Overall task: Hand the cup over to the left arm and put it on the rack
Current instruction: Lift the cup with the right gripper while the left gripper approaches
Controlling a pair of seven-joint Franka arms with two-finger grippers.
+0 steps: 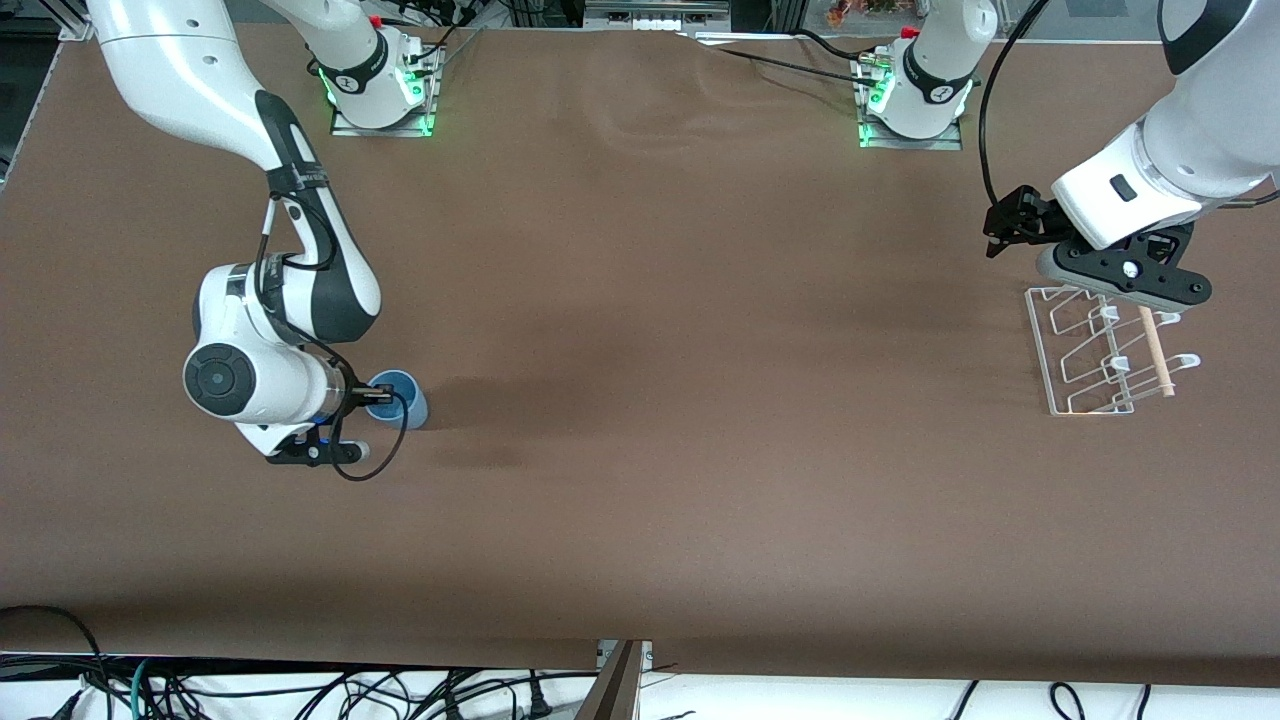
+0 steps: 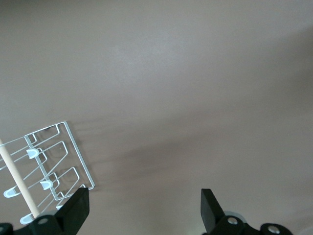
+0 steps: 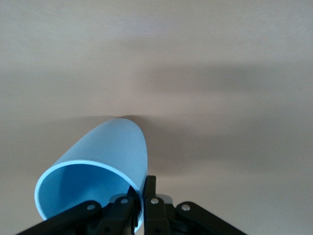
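Blue cup (image 1: pixel 398 396) at right arm's end of table, mouth up in front view. My right gripper (image 1: pixel 378 394) pinches its rim, one finger inside (image 3: pixel 128 208), one outside (image 3: pixel 155 204); cup (image 3: pixel 98 174) is at lower left in right wrist view. I can't tell whether base rests on brown table (image 1: pixel 680 420). Left gripper (image 1: pixel 1068 262) hangs over rack (image 1: pixel 1100 350) at left arm's end, arm waiting. Left wrist view: fingers (image 2: pixel 76 210) spread wide, nothing between, rack (image 2: pixel 49 166) with pale dowel (image 2: pixel 19 181) just beside one fingertip.
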